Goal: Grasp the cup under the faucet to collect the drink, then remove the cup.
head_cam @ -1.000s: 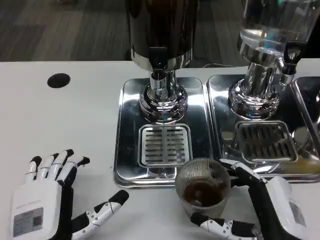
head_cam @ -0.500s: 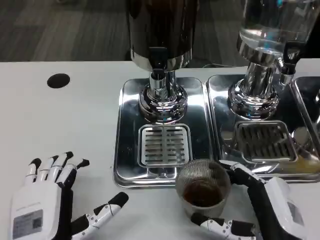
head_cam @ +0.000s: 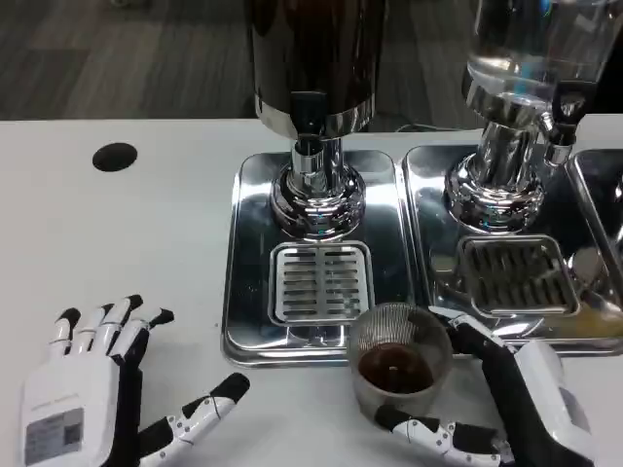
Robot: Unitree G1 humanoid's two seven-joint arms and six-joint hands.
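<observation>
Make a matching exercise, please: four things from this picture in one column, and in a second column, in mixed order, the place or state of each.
Things:
1. cup
2. left robot hand
3. right robot hand
4. black round hole

Place or state:
A. in the white table, far left
B. holds the cup from its right side
C. rests open on the table, holds nothing
D. contains dark drink, at the front edge of the steel tray

Pairs: 1-D, 2-C, 3-B, 4-A
</observation>
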